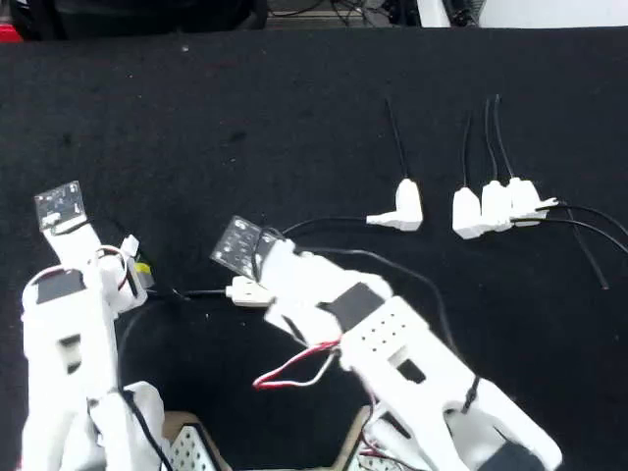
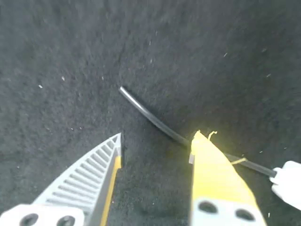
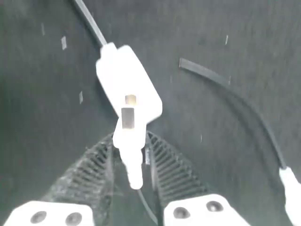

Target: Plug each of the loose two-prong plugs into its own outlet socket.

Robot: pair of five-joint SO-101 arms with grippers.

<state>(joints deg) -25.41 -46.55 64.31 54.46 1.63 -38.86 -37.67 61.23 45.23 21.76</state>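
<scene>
- Black cloth [image 1: 196, 118] covers the whole table. In the high view the right gripper [image 1: 253, 290] is clamped on a white plug [image 1: 243, 291]. A nearby white socket's black cable [image 1: 186, 293] trails off toward the left gripper [image 1: 135, 263].
- Well ahead of the right gripper there's an angled plug [image 1: 402, 209]. Past that sits a cluster of white connectors [image 1: 496, 206], which I'm guessing is where the other sockets are.
- Left wrist view: the left gripper [image 2: 157, 136] is spread wide with nothing in it. The black cable [image 2: 150, 117] lies on the cloth between its fingers and runs to the white socket [image 2: 288, 182] just past one finger. My read is it's straddling the cable so the cord doesn't drag.
- Right wrist view: the right gripper [image 3: 130, 141] pinches the white plug [image 3: 127, 89] by its narrow end. The fat body beyond the fingertips is a separate socket behind the plug, whose metal bits face the camera. I reckon it's held that way so the front end stays free to line up with a socket.
</scene>
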